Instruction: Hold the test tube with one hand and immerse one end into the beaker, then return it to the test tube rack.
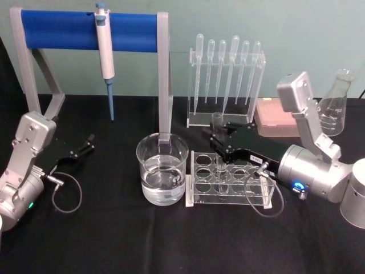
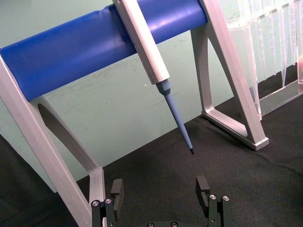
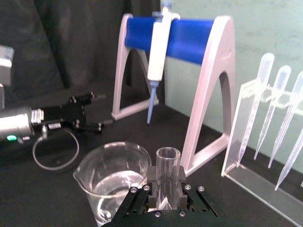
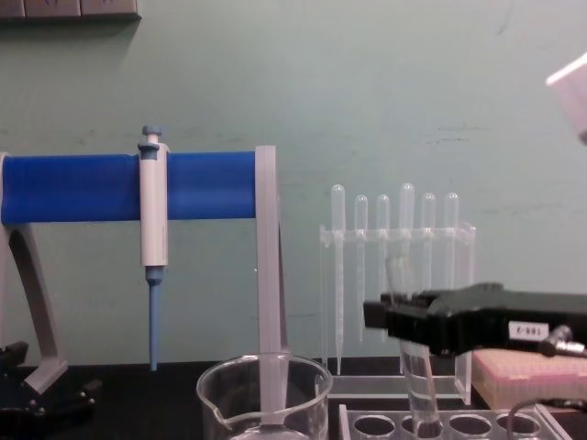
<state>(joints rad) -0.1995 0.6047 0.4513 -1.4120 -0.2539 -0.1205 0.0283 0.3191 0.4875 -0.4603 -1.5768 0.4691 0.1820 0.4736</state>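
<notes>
Firmly, right gripper (image 3: 166,178) jaws pinch test tube (image 3: 168,158) at rack (image 1: 228,191); left gripper (image 2: 159,186) jaws spread wide.

Pipette (image 2: 142,47) on blue stand (image 2: 71,52), left tool (image 2: 160,185) spread

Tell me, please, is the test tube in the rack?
In: the test tube sits in a rack hole, right pincer gripping it.

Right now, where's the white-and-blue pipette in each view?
Head: pipette upper left, hanging on blue bar.
Left wrist: pipette slanting across the bar.
Right wrist: pipette on the bar, beyond the beaker.
Chest: pipette left of centre, on the bar.
Shared landmark: the blue bar.
</notes>
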